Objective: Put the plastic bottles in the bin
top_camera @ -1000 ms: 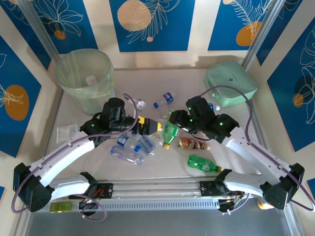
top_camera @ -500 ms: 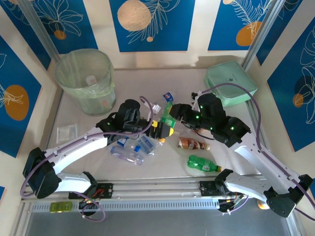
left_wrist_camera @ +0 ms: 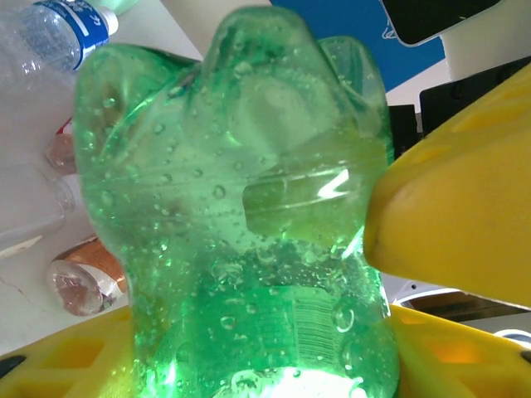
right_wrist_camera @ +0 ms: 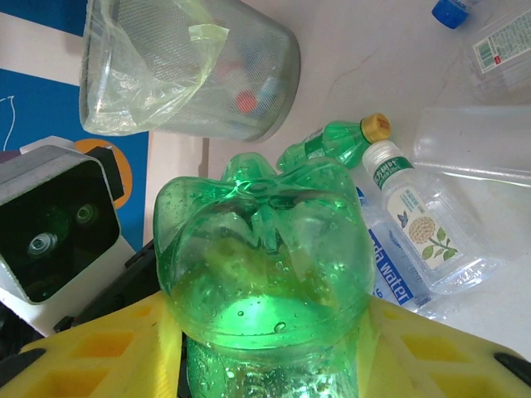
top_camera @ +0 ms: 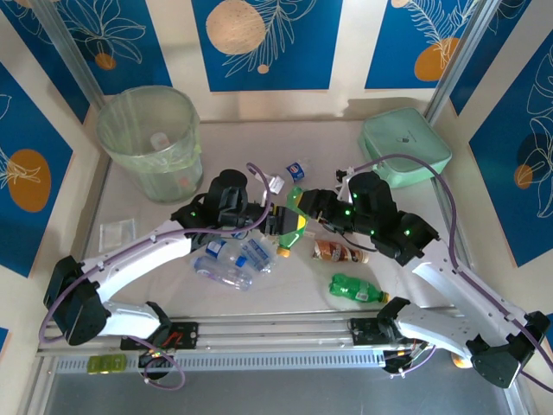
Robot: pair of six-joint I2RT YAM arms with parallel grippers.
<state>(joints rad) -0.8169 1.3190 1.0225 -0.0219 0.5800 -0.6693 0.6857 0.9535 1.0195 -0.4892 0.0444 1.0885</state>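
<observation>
Left gripper (top_camera: 285,222) and right gripper (top_camera: 309,204) meet tip to tip mid-table, both on one green bottle (left_wrist_camera: 241,207).

Left wrist view: the bottle sits between the yellow fingers (left_wrist_camera: 448,215). One finger is on one side of it and the other is on the opposite side, so this gripper is clenched on it. The lobed base points away past the fingertips.

Right wrist view: same story. The bottle is wedged between this gripper's yellow fingers (right_wrist_camera: 415,348), grasped, with the base sticking out beyond the tips. The left gripper's camera housing is just beside the bottle.

A second green bottle (right_wrist_camera: 328,143) with an orange-yellow cap lies on the table (top_camera: 259,147), just beyond the held one as the right gripper sees it. It touches or nearly touches a clear white-capped bottle (right_wrist_camera: 406,211). In the top view it is hidden under the left gripper.

A cluster of clear bottles (top_camera: 232,259) lies near the left gripper, on its arm side. A brown-labelled bottle (top_camera: 340,252) lies near the right gripper, toward the arm bases. Another green bottle (top_camera: 356,288) lies further toward the bases, apart from both grippers. A blue-capped bottle (top_camera: 295,169) lies just past the grippers on the far side.

The bin (top_camera: 164,173) stands upright at the far left corner, well apart from both grippers and lined with a pale green bag. Something small sits inside; I cannot tell what it is.
</observation>
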